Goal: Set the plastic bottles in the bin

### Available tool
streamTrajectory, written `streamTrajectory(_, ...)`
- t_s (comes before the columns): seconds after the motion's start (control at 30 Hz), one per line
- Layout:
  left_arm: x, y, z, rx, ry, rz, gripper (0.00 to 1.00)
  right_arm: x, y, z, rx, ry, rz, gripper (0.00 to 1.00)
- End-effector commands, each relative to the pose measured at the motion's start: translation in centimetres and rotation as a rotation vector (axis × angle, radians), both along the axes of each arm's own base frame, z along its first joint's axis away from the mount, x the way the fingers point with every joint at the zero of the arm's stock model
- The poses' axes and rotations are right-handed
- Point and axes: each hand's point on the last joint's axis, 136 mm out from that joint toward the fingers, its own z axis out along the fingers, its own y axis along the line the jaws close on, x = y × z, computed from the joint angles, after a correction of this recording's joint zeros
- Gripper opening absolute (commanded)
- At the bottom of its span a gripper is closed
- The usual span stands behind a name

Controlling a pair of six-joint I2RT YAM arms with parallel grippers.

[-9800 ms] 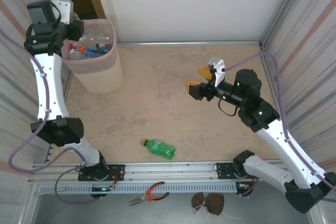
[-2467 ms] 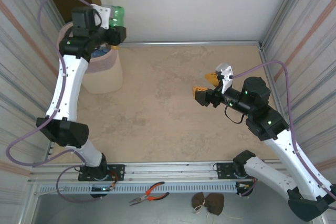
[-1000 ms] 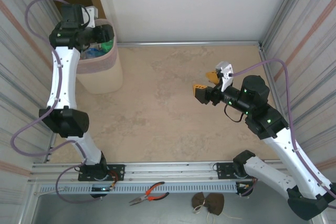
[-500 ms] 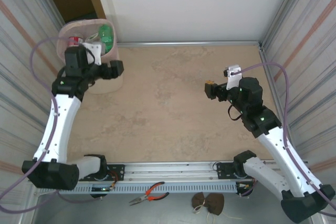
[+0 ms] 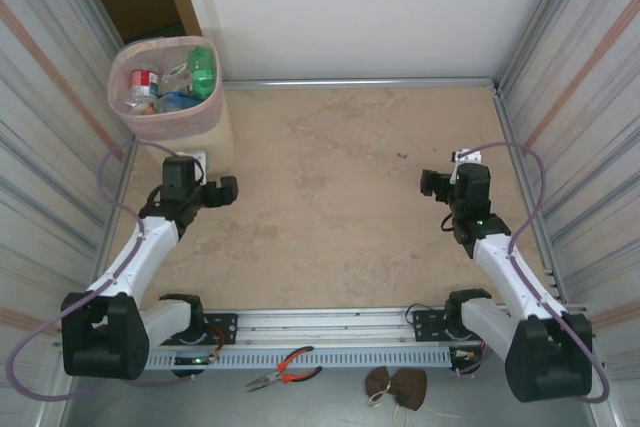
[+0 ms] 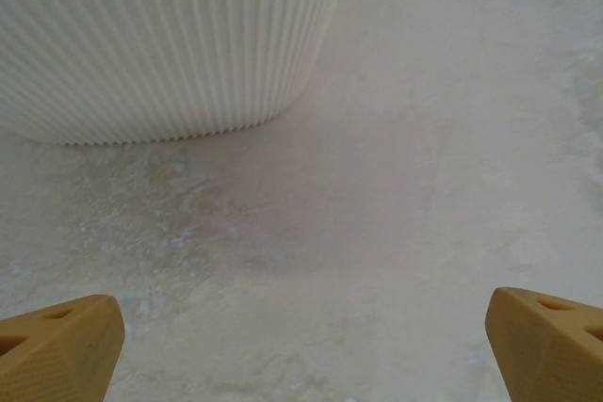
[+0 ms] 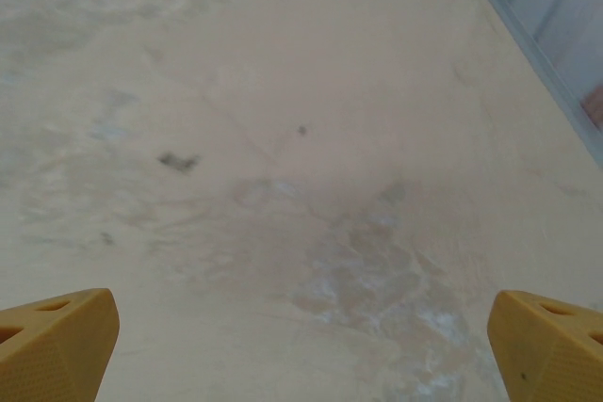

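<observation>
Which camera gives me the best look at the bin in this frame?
Top external. It shows the whole bin from above: pink liner over the rim and plastic bottles inside. The left wrist view catches just its ribbed beige lower wall at upper left. The right wrist view faces the tabletop.

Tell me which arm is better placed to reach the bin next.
Left. The left gripper hangs open right beside the bin, whose ribbed wall shows close in its wrist view; the right gripper is far across the table.
</observation>
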Motion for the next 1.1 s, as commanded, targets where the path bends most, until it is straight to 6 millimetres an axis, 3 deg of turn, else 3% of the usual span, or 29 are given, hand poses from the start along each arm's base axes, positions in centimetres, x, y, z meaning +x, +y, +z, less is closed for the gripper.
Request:
streamTrajectory(0.0, 2.4, 0.9, 1.6, 0.101, -0.22, 0.007, 0.99, 1.9, -0.8, -0.6, 0.03, -0.073, -0.041, 0.99)
streamTrajectory(0.23, 4.6, 2.1, -1.0, 0.245, -0.284, 0.014, 0.99, 4.1, -2.1, -4.6, -0.007, -0.04, -0.055, 0.99)
streamTrajectory(0.33, 5.7, 1.7, 0.0, 0.265, -0.369, -0.018, 0.99, 5.5, -2.0, -4.7, -0.023, -0.039, -0.036, 1.0)
streamTrajectory(0.43, 6.4, 1.7, -0.5, 0.151, -0.37, -0.041, 0.99, 6.6, -1.5, -4.4, -0.013, -0.083, -0.003, 0.99)
streamTrajectory(0.5, 6.4, 1.0, -1.2, 0.114, -0.406, -0.092, 0.99, 7.0, -1.5, -5.2, 0.009, -0.073, 0.007, 1.0)
streamTrajectory(0.57, 6.1, 0.6, -2.4, 0.11, -0.429, -0.115, 0.99, 7.3, -1.6, -5.8, 0.022, -0.079, 0.012, 1.0)
streamTrajectory(0.77, 6.7, -0.5, -2.6, 0.1, -0.403, -0.195, 0.99, 6.8, -1.1, -6.3, 0.052, -0.098, 0.059, 0.99)
streamTrajectory(1.07, 7.3, 0.7, -3.0, 0.089, -0.355, -0.124, 0.99, 6.7, -1.1, -6.6, 0.061, -0.111, 0.066, 0.99)
